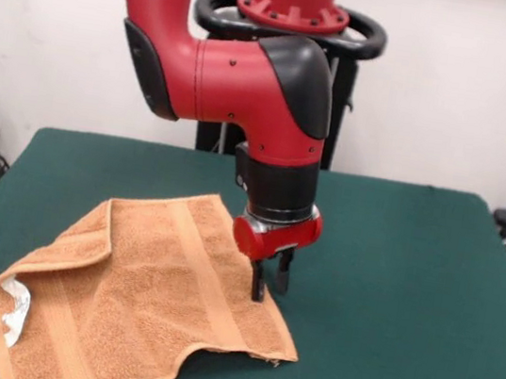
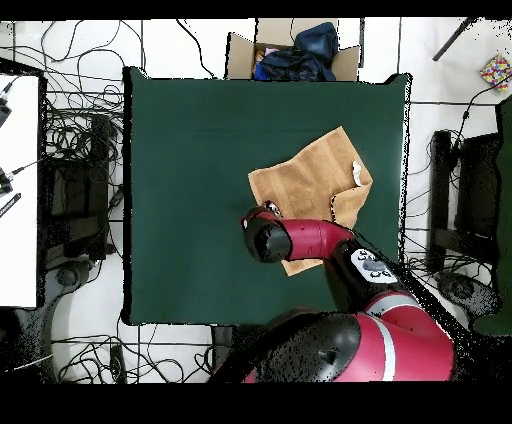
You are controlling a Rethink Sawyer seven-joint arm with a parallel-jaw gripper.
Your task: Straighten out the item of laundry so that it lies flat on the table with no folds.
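The jaws (image 1: pixel 270 280) hang just over the right-hand edge of the towel (image 1: pixel 146 302), as the front view shows it, with the tips at or almost at the cloth. Whether they touch it or grip a little of it I cannot tell. The two fingers stand well apart with a clear gap between them, and nothing is clearly held.

From the jaws the towel spreads away to the picture's left and toward the camera, so nearly all the cloth lies on one side of them. Its long axis runs obliquely, from the far corner just beside the jaws down to the near left corner. The woven band (image 1: pixel 211 279) passes just left of the jaws. At the far end from the jaws, the left edge is turned over on itself and a small white tag (image 1: pixel 14 311) shows there; the near edge curves inward, so the towel is not yet flat. In my judgement the coming move depends on this — the fold is at the end opposite the jaws.

The tabletop (image 1: pixel 412 271) is dark green and bare on the other side of the jaws, with much free room. In the overhead view the towel (image 2: pixel 310 185) lies well inside the tabletop (image 2: pixel 190 180); cables and a cardboard box (image 2: pixel 290 50) are on the floor around.
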